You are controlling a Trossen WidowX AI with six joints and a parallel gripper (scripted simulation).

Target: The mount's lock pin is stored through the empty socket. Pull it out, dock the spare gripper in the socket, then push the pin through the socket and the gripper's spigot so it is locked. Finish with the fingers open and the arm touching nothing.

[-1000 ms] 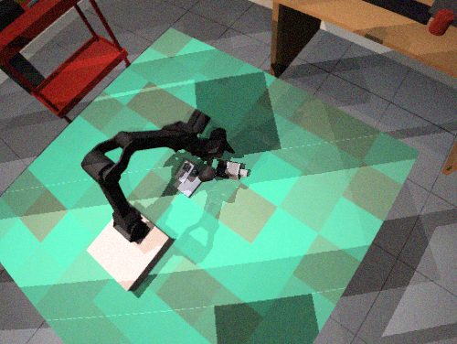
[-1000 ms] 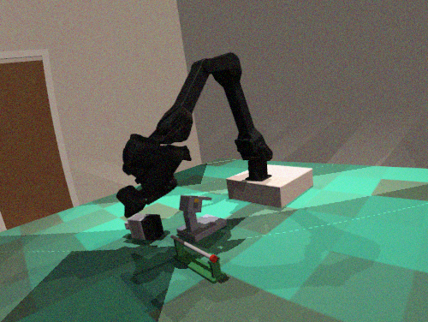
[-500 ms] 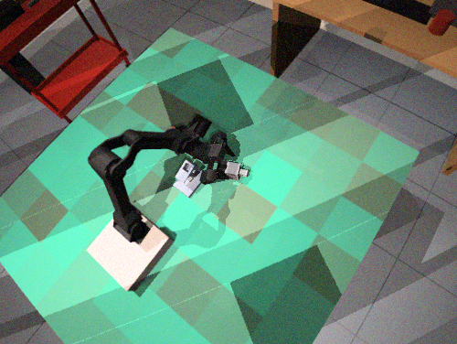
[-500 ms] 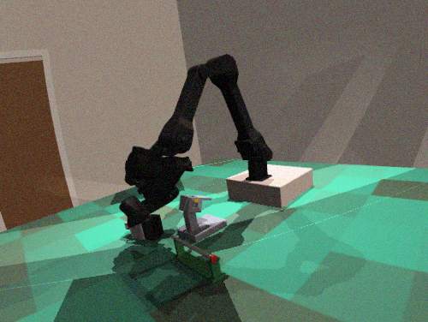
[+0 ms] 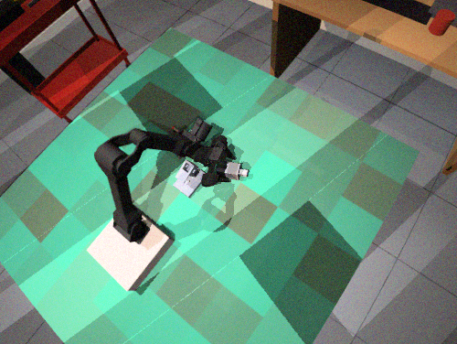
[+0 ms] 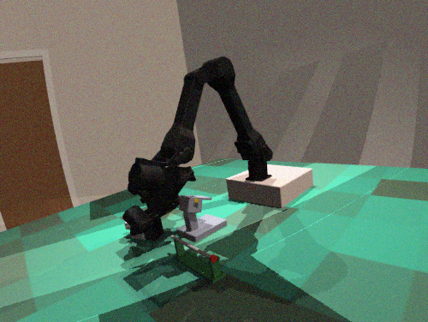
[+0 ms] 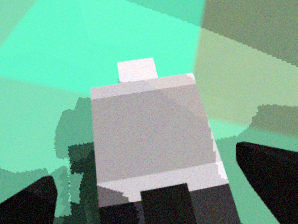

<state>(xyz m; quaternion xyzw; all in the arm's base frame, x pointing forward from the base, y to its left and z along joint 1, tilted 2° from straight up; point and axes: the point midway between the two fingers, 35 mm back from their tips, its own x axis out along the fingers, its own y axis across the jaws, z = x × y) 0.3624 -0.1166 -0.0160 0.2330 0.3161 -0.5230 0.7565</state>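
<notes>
The spare gripper, a grey block with a white spigot and a dark rear part, lies on the table. My gripper is open, low over the table, with its fingers on either side of the block and showing gaps in the wrist view. The grey mount stands beside it, nearer the arm's base; its raised socket has no pin visible through it. The lock pin, with a red head, rests on a green rack.
The arm stands on a pale base block. The mount is close beside the gripper, and the green rack is near the mount, mostly hidden under the arm in the top view. A red trolley and a wooden desk stand beyond the table.
</notes>
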